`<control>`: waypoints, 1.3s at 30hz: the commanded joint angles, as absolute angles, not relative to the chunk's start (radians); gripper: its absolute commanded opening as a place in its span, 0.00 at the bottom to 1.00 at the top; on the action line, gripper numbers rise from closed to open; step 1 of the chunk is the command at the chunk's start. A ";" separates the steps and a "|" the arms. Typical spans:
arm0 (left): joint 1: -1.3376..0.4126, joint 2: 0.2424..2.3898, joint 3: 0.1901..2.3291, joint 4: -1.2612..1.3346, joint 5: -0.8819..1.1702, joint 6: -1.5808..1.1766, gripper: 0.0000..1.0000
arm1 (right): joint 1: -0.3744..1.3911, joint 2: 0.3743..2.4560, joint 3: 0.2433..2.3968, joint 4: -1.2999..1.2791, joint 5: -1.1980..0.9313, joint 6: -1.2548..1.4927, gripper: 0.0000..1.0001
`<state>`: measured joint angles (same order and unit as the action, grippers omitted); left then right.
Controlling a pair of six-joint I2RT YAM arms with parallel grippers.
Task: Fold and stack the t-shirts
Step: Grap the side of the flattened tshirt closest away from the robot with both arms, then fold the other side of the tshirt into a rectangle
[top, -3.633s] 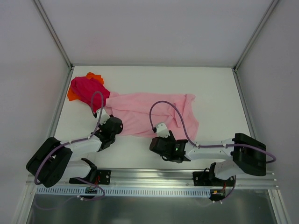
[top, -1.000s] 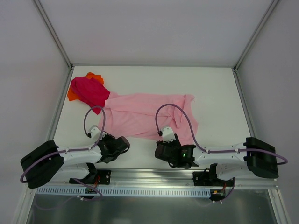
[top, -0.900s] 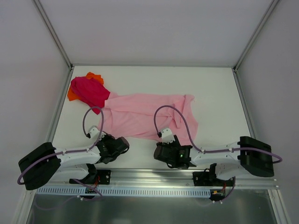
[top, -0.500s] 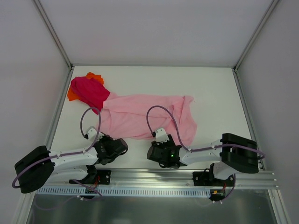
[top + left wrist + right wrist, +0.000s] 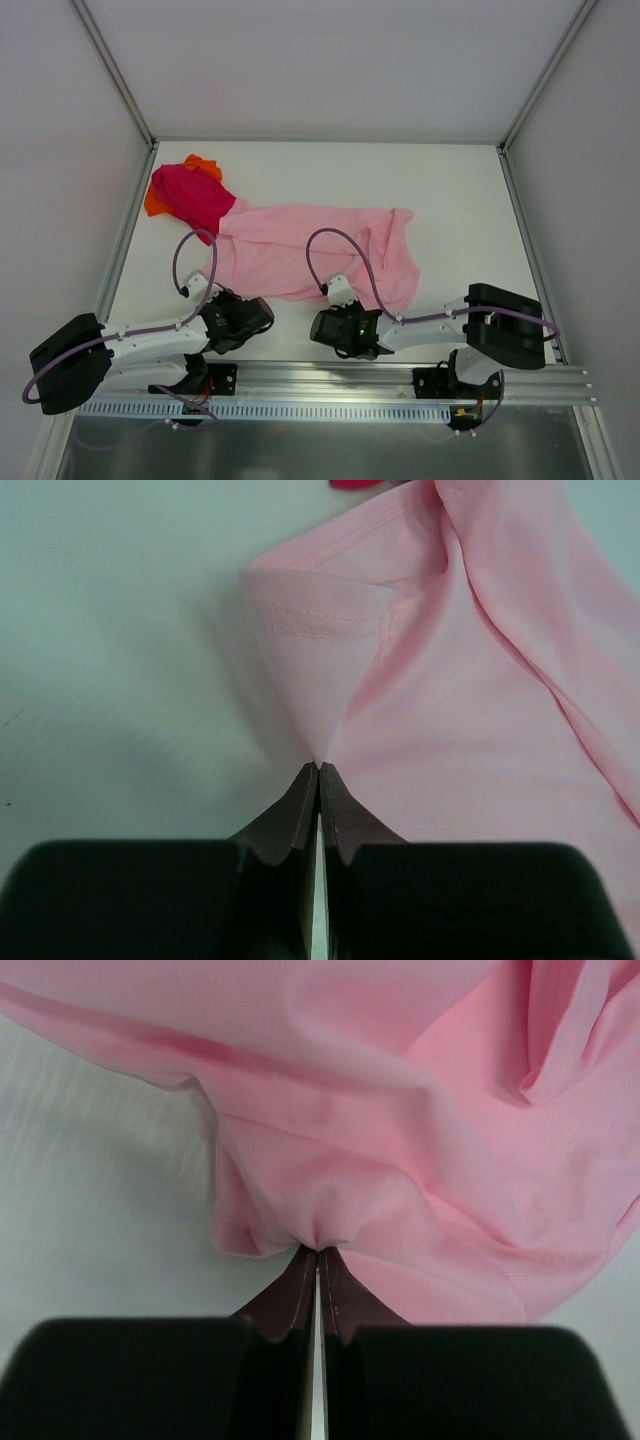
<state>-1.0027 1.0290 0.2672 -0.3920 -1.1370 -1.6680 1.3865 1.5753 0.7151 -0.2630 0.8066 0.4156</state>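
Pinching the light pink t-shirt (image 5: 310,250), the left gripper (image 5: 318,770) and right gripper (image 5: 316,1253) had jaws clamped on its near edge.

The light pink t-shirt (image 5: 470,730) is soft matt cloth, the table (image 5: 110,680) smooth and matt.
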 commanded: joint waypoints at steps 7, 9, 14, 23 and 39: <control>-1.038 1.029 0.359 -0.456 -1.253 -1.644 0.00 | 1.393 1.336 0.926 -0.586 1.014 0.371 0.01; -1.040 1.028 0.382 -0.445 -1.285 -1.615 0.00 | 1.391 1.298 0.980 -0.635 1.055 0.361 0.01; -1.040 1.057 0.477 -0.410 -1.344 -1.496 0.00 | 1.368 1.201 1.020 -0.696 1.100 0.324 0.01; -1.084 1.138 0.620 -0.981 -1.417 -1.995 0.00 | 1.367 1.101 1.008 -0.784 1.114 0.348 0.01; -1.068 1.529 0.890 -1.467 -1.508 -2.574 0.00 | 1.310 1.180 1.022 -0.775 1.098 0.304 0.01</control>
